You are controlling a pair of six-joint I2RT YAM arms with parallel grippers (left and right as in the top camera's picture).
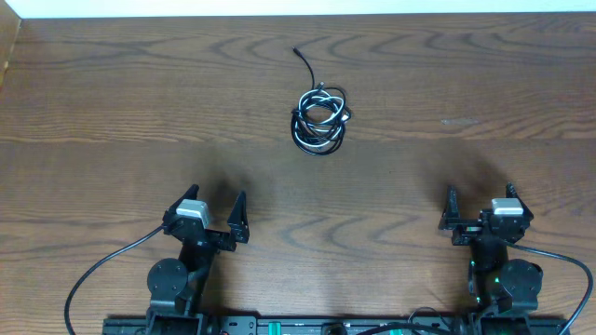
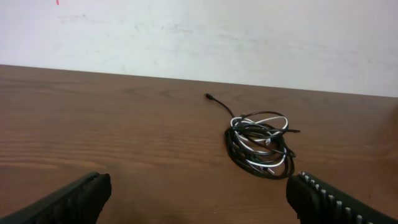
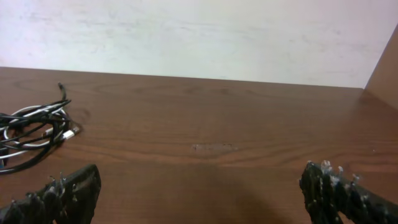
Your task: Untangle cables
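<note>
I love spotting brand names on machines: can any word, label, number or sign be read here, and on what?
None can be read.
The tangled bundle of thin black and white cables shows no print.
The small red mark on the white wall is cut off at the picture's edge, unreadable.
The black robot arm bases show no legible label.
</note>
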